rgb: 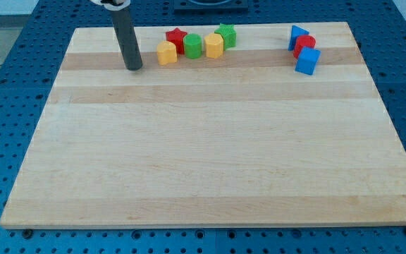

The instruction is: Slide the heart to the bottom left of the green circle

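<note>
1. Heart, the yellow heart (166,53), sits near the board's top edge, close to the green circle (193,46) on its right, by my read.
2. My tip (134,68) stands just left of the heart, apart from it; no jaws here, only a rod.
3. Rightward: red star (176,37), yellow hexagon (214,46), green star (225,34), tightly bunched.
4. Far right: blue triangle (298,35), red block (304,45), blue cube (307,61).
5. Risk: pushing right jams the heart into the circle, scattering the cluster.
6. Count: two yellow, two green, two red, two blue; eight blocks.
</note>
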`<action>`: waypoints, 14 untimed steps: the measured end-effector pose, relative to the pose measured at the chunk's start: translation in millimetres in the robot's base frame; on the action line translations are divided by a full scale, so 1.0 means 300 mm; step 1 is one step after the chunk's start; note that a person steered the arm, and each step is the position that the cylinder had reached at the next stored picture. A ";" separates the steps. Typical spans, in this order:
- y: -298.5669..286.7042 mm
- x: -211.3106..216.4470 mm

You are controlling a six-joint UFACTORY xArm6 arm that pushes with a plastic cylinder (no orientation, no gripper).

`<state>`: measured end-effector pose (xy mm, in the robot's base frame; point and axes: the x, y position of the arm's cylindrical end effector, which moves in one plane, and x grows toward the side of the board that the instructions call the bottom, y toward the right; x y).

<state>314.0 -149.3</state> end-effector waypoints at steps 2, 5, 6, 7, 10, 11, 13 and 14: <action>0.011 -0.037; 0.010 -0.090; 0.032 -0.090; 0.069 -0.081; 0.069 -0.021; 0.068 -0.041; 0.146 -0.042; 0.200 -0.042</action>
<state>301.5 -89.3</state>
